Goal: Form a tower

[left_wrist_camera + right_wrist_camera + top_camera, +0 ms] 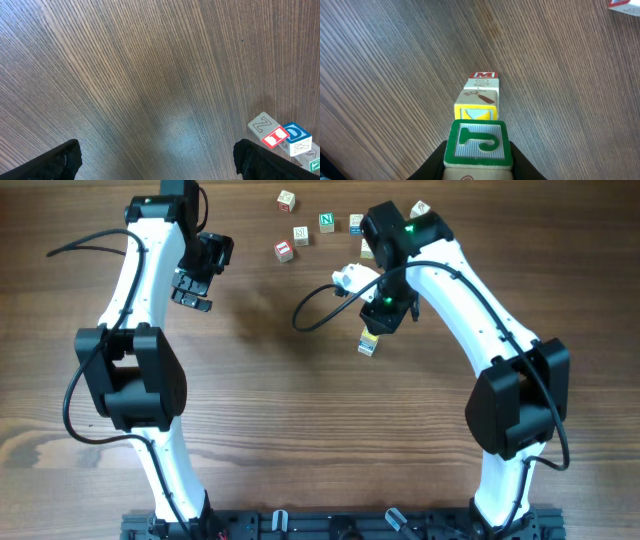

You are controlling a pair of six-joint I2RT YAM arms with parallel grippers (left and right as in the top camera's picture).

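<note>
The left end effector (192, 290) hovers over the left part of the table (270, 410), its fingers (60, 161) spread fully apart and holding nothing. Only bare wood lies beneath it, and open table runs rightward to the middle. Loose letter cubes (301, 235) are scattered toward the far edge, well apart from the stack. Right of centre stands the tower (368, 342). From the right wrist it shows a red M cube (484, 76) lowest, then a cube with a 2, then a yellow cube (476, 112) with a hammer picture. The right end effector (478, 160) is clamped on a green J cube (477, 142) at the top. Whether it rests on the yellow cube is unclear. Clear wood surrounds the tower's base.
</note>
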